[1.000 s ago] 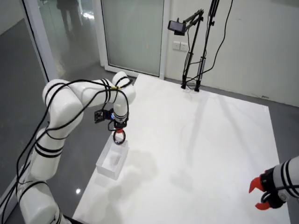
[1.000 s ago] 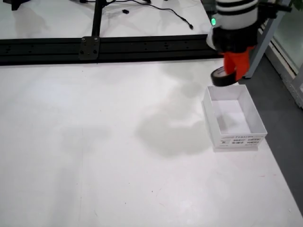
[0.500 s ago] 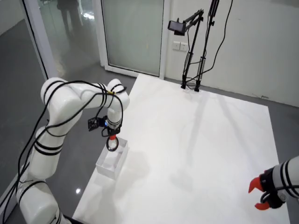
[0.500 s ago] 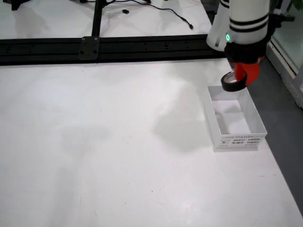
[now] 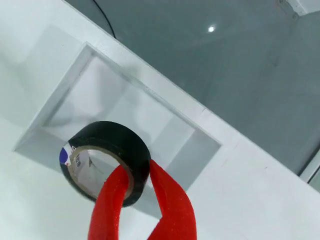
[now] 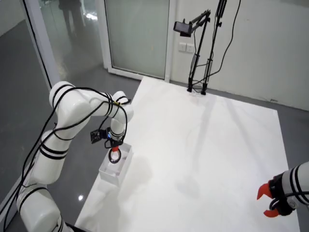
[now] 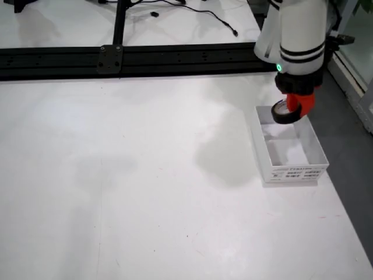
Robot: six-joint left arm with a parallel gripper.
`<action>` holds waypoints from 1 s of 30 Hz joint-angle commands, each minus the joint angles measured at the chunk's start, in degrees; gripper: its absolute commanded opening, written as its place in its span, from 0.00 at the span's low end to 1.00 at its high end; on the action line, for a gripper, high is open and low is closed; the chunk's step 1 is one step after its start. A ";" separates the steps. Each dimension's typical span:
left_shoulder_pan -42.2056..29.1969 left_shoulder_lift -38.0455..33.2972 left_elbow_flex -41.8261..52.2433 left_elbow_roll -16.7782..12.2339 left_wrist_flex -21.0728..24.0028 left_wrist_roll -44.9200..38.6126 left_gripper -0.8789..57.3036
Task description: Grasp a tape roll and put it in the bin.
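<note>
A black tape roll (image 5: 107,160) with a pale cardboard core hangs in my gripper (image 5: 136,172). The red fingers (image 5: 172,207) are shut on its wall, one inside the core and one outside. The roll is held above the open white bin (image 5: 65,90). In the side view the roll (image 7: 284,113) hangs over the far end of the bin (image 7: 288,172), under the red gripper (image 7: 299,107). In the overhead view the gripper (image 6: 114,155) and roll are above the bin (image 6: 118,170) at the table's left edge.
The bin stands near the table edge, with grey floor (image 5: 225,65) beyond. A black rail (image 7: 116,58) runs along the far side of the table. A second arm with a red gripper (image 6: 268,200) rests at the right in the overhead view.
</note>
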 commanded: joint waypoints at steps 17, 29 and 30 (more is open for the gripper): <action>-1.52 1.87 1.11 0.69 -5.53 -1.92 0.17; -9.52 -7.80 0.93 2.18 -2.72 -1.92 0.00; -10.22 -9.03 0.93 2.54 -2.72 -1.92 0.00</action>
